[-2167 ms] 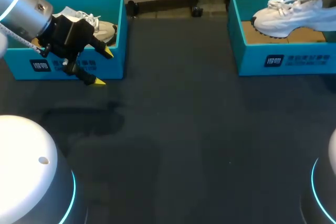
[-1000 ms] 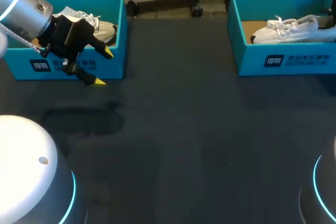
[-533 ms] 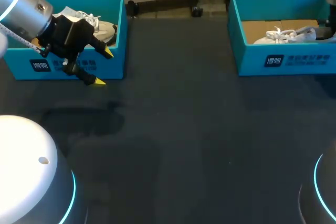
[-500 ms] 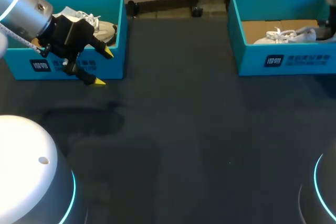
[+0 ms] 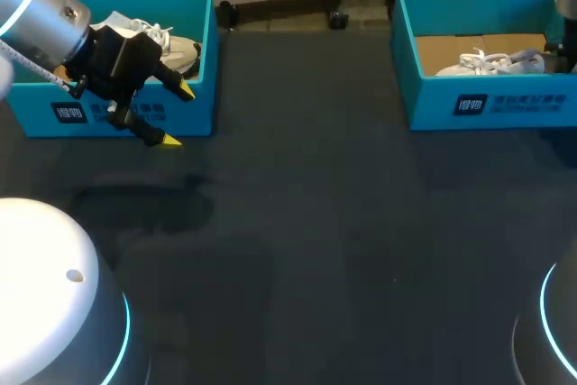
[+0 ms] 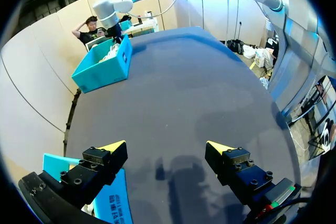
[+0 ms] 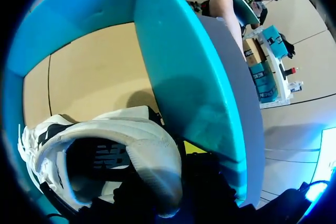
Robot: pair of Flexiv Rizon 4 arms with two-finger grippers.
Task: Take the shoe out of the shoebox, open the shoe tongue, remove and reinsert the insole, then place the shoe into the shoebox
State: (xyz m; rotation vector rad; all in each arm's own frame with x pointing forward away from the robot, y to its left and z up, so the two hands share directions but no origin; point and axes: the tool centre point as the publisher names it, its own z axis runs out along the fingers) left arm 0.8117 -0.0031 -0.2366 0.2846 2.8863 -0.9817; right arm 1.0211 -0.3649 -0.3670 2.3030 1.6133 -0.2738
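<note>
In the head view your white shoe [image 5: 494, 62] lies low inside the right shoebox [image 5: 487, 105], so the final placing looks all but done. Your left gripper [image 5: 177, 114] hangs by the other shoebox [image 5: 117, 114], its fingers spread and holding nothing. The left wrist view shows the same released fingers above the worktop [image 6: 178, 93]. In the right wrist view the shoe's heel sits against your right gripper [image 7: 189, 153], and the insole seems seated. Whether it grips you cannot tell, so I judge that letting go and withdrawing remain.

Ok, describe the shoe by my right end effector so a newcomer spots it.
Two teal shoeboxes stand at the table's far edge. In the right-hand shoebox, the white shoe lies on the cardboard floor; the other shoe, in the left shoebox, has a cream toe.
</note>
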